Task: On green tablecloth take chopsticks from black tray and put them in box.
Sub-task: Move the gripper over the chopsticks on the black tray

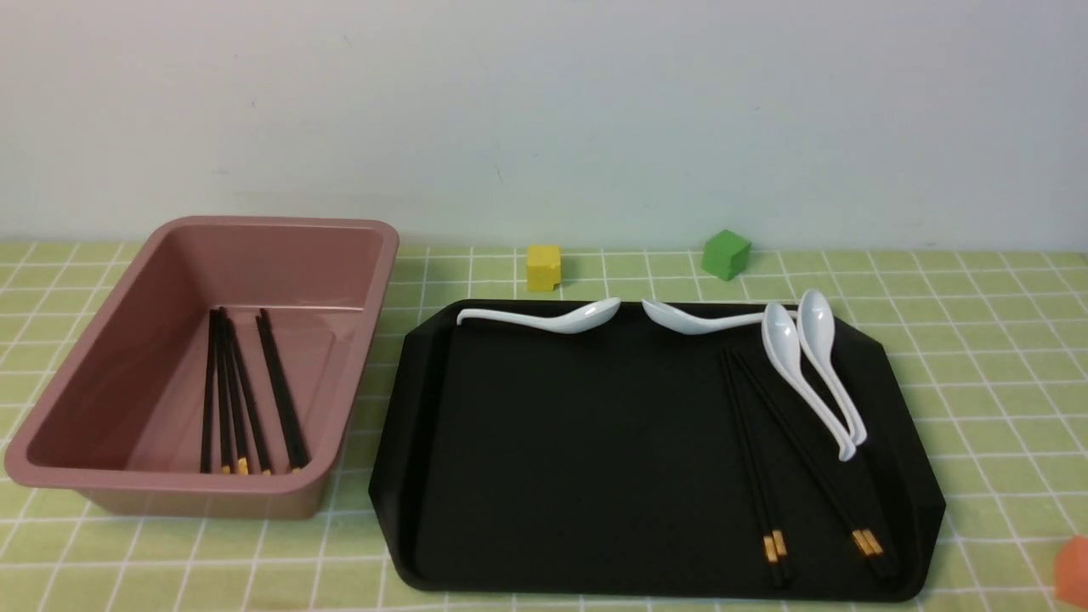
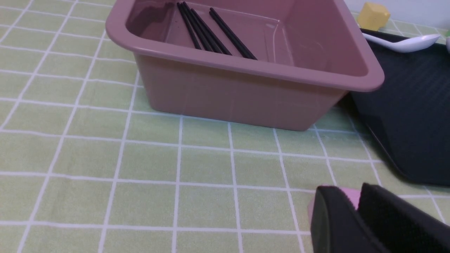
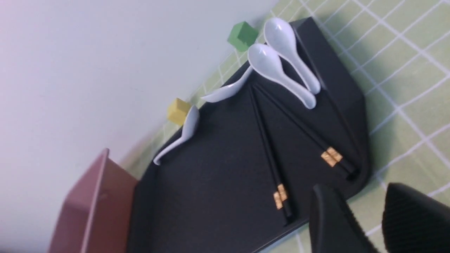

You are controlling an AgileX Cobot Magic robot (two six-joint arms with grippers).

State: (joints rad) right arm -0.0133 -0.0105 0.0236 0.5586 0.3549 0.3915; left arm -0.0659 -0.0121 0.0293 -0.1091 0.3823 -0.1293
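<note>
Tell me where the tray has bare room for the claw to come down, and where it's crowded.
The black tray is bare across its left and middle, between the spoon on the far rim and the near rim. Its right side is crowded: two chopstick pairs and two spoons.

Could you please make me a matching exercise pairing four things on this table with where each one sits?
Things:
1. small yellow cube
2. small green cube
3. two white plastic spoons side by side
4. deep pink plastic box

Places:
A. left of the flat black tray, holding black chopsticks
B. on the tray's right part
C. on green checked tablecloth behind tray, leftward
D. on tablecloth behind tray, rightward

Pairs: 1-C; 2-D; 3-B; 4-A
</note>
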